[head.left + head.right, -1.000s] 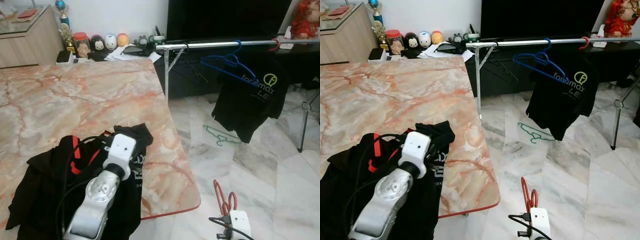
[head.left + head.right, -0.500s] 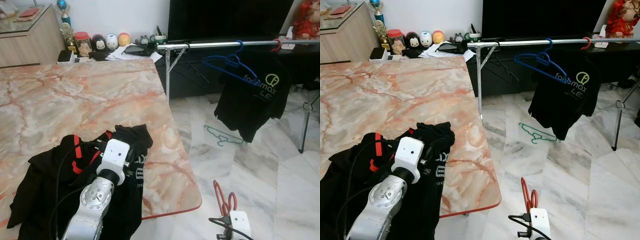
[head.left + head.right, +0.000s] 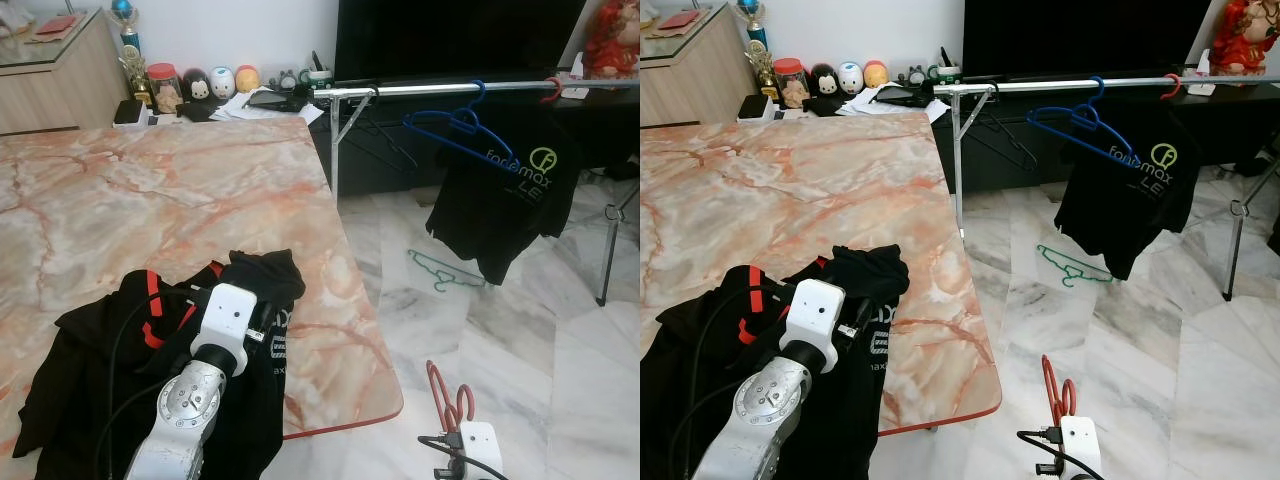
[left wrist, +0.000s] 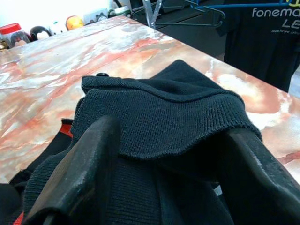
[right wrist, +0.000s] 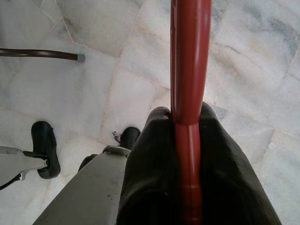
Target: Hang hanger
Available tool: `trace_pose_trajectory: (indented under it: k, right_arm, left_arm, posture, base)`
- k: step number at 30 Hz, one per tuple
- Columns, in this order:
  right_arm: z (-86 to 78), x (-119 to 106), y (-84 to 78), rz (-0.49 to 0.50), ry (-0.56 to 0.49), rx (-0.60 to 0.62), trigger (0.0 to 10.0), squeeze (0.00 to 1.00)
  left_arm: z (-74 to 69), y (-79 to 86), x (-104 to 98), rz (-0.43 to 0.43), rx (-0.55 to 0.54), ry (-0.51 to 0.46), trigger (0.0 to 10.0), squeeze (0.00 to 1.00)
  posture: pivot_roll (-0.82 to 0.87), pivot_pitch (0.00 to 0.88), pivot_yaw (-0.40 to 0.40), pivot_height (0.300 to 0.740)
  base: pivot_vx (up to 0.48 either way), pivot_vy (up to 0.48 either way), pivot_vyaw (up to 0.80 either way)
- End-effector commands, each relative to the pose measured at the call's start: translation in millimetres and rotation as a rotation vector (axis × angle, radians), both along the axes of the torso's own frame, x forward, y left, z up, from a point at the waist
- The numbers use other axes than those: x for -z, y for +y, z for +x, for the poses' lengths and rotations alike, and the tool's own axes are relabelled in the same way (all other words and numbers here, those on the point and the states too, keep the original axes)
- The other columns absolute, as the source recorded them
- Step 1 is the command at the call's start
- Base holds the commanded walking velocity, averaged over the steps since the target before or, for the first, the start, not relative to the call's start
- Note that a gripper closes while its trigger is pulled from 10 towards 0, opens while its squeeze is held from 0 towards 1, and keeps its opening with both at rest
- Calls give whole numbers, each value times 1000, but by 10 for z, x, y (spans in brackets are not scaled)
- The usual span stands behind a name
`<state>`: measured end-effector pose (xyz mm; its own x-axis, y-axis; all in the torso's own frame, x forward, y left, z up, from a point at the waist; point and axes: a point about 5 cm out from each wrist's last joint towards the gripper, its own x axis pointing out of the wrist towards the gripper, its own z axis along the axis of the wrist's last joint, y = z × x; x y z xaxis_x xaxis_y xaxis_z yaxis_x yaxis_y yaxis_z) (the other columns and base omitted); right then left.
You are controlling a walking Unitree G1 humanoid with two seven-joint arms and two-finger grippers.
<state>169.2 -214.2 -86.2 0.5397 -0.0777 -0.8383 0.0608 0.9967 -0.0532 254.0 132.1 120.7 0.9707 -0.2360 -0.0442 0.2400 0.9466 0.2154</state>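
Note:
A red hanger [image 3: 444, 396] hangs low over the floor at the right, with my right gripper [image 5: 185, 115] shut on its bar. My left gripper [image 4: 171, 129] is open over a black garment [image 3: 90, 370] with red trim at the near edge of the marble table [image 3: 160, 190]. The garment's ribbed collar [image 4: 159, 112] lies between the two fingers. A silver clothes rail [image 3: 440, 88] spans the far right. It carries a blue hanger [image 3: 455, 125] and a black printed T-shirt [image 3: 505, 195].
A green hanger [image 3: 442, 270] lies on the tiled floor under the rail. Dark hangers [image 3: 385, 140] hang near the rail's leg. Jars, figurines and papers [image 3: 215, 85] stand at the far end of the table. A black TV unit sits behind the rail.
My left wrist has drawn back a little toward me over the garment, and the collar has bunched up. The right gripper and red hanger have not moved.

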Motion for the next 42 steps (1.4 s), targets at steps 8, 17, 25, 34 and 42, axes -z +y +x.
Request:
trace_pose_trajectory:
  k: [8,17,25,34,42]
  right_arm:
    - [38,-23,-31,-8,-9,-4,10000,0]
    - [37,-24,-37,-9,-9,-5,10000,0]
    - [37,-24,-38,-10,-9,-6,10000,0]
    - [37,-24,-37,-9,-9,-6,10000,0]
    - [38,-25,-36,-9,-9,-9,10000,0]
  left_arm:
    - [19,-74,-115,-34,27,-55,10000,0]
    - [13,-78,-119,-38,29,-57,10000,0]
    - [14,-78,-122,-40,30,-60,10000,0]
    - [8,-84,-117,-43,34,-55,10000,0]
    - [14,-84,-104,-39,35,-51,10000,0]
  posture:
    - [33,0,-60,740]
    - [33,0,-61,740]
    - [33,0,-61,740]
    - [35,0,-61,740]
    - [35,0,-62,740]
  base:
    - [0,0,0]
    - [0,0,0]
    - [0,0,0]
    - [0,0,0]
    - [0,0,0]
